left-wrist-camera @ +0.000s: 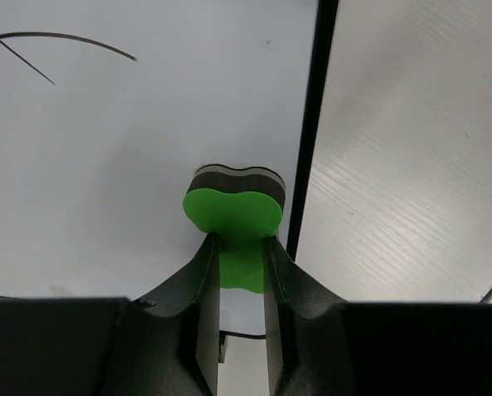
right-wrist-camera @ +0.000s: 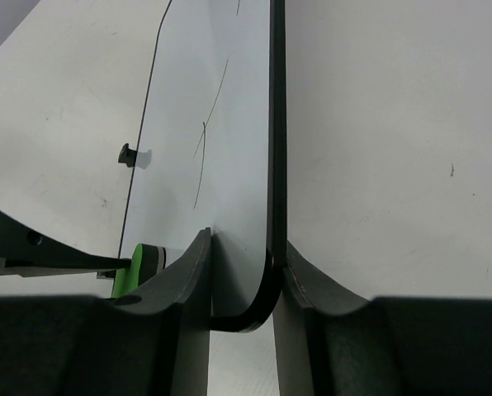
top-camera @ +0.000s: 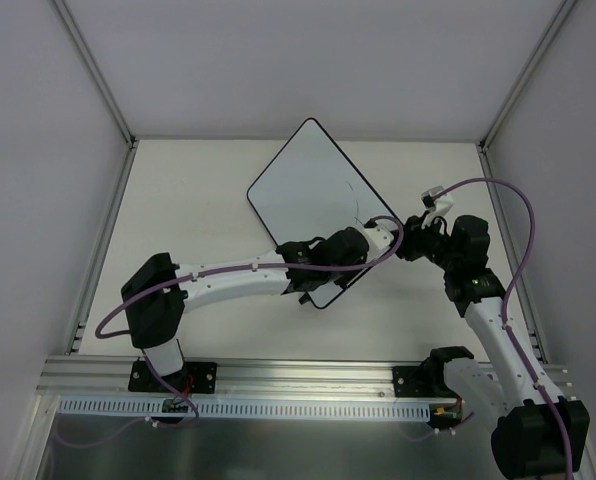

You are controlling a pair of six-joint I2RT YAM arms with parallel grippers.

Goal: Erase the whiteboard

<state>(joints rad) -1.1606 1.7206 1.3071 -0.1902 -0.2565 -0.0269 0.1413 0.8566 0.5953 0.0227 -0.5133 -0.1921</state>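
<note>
**Top view.** You see the board (top-camera: 303,190) near the middle of the table (top-camera: 198,230). It is turned like a diamond, with one corner pointing to the far side. Both arms reach in over its near-right part.

**Left wrist view.** Your left gripper (left-wrist-camera: 241,247) is closed on the eraser (left-wrist-camera: 234,210), one finger on each side of its narrow green waist. The eraser's dark layer rests against the white surface. It sits just beside the board's black frame, which runs up the view on the eraser's right. Bare table lies beyond the frame. Ahead and to the left you can make out thin black strokes (left-wrist-camera: 64,37): a long curved line and a short straight one. They are well apart from the eraser.

**Right wrist view.** Your right gripper (right-wrist-camera: 247,241) is clamped on a rounded corner of the board. One finger is on the white face and the other is against the back of the frame. You see the board almost edge-on here, running away from the gripper. Two thin strokes cross on its face farther along. The eraser shows at the lower left, against the same face and near the gripped corner. A small black peg (right-wrist-camera: 127,154) stands at the board's far edge; you cannot tell whether it touches the table.
</note>
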